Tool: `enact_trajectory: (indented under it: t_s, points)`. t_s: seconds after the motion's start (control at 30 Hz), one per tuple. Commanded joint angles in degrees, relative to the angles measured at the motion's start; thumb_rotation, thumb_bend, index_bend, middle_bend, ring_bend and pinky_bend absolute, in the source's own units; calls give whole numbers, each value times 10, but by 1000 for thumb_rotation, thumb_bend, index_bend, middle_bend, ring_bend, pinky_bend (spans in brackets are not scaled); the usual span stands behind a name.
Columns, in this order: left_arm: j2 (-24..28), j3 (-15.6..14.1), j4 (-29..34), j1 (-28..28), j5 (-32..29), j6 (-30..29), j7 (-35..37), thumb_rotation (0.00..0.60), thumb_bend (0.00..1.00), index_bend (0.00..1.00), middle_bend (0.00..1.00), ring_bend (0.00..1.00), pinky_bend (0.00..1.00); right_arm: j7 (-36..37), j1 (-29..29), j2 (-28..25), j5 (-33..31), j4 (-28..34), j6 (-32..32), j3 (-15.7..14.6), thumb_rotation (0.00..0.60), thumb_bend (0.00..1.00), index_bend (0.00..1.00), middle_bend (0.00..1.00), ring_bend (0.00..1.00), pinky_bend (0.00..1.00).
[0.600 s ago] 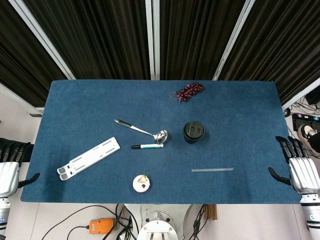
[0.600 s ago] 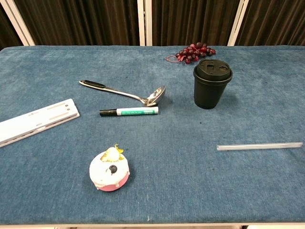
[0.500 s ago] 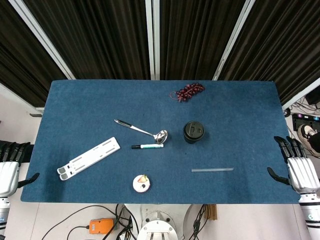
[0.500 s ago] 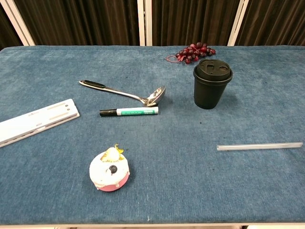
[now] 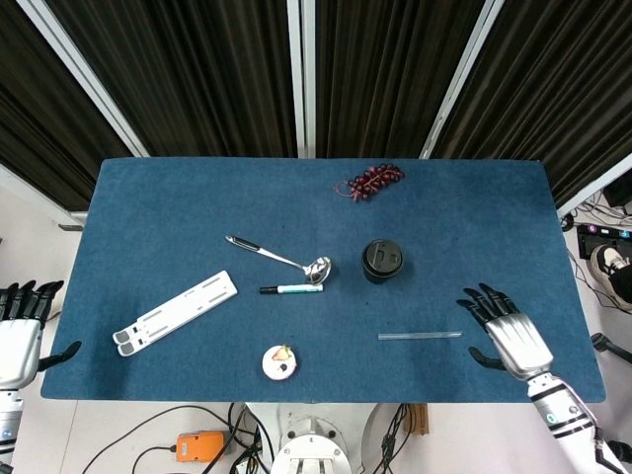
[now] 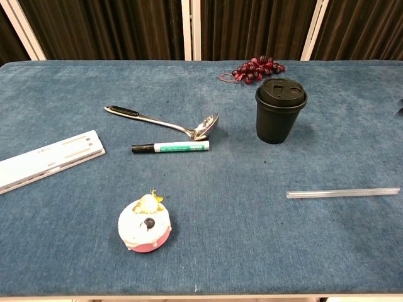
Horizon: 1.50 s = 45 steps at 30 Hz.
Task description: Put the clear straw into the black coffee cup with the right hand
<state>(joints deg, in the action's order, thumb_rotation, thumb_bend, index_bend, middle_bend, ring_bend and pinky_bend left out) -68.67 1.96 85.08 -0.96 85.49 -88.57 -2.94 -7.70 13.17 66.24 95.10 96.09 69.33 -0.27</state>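
Right hand (image 5: 510, 336) has moved in over the tabletop (image 5: 158, 207), fingers spread wide, holding nothing.
Clear straw (image 5: 420, 336) lies at its 9 o'clock; lidded black coffee cup (image 5: 382, 262) stands upright.

Straw (image 5: 420, 336) flat on table (image 5: 148, 207), before cup (image 5: 382, 262); marker (image 5: 291, 289) left of cup

Deep blue cloth covers the table (image 5: 148, 207). The cup (image 6: 280, 110) is black all over, lid included, and the straw (image 6: 343, 192) is clear. Dark red grapes (image 6: 255, 68), a shiny silver ladle (image 6: 164, 121) with a black handle, a white marker (image 6: 170, 147) with green print and black cap, a white stand (image 5: 176, 313), a pink-and-white cake (image 6: 145, 225) topped yellow. Both hands, right hand (image 5: 510, 334) and left hand (image 5: 18, 336), are silver with black fingers.
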Motion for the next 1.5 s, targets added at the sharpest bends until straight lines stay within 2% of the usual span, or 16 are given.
enact_trajectory:
  t_s: [0.03,0.13,0.4,0.77,1.1,1.5]
  points:
    - [-1,-1,-5,2,-3,0,4,600,76,131,143,75,8,-153,35,67,-25,-10,-51,14,600,420,391,178,76,252]
    - [-4,-1,-12,4,-5,0,10,600,76,131,143,75,8,-213,45,97,-44,-18,-68,19,600,433,460,202,95,258]
    - [-9,-1,-25,4,-6,3,20,600,75,131,143,74,8,-294,73,149,-80,-41,-105,22,600,465,497,223,110,258]
    - [-14,0,-36,4,-8,6,26,600,76,131,143,75,8,-317,95,177,-104,-54,-121,16,600,530,536,230,111,257]
    - [-17,0,-43,4,-11,8,30,600,75,132,143,75,8,-332,104,182,-123,-56,-120,8,600,532,551,240,111,257]
    - [-18,1,-47,6,-11,6,33,600,75,131,143,75,8,-310,109,181,-123,-53,-103,3,600,586,631,291,135,257]
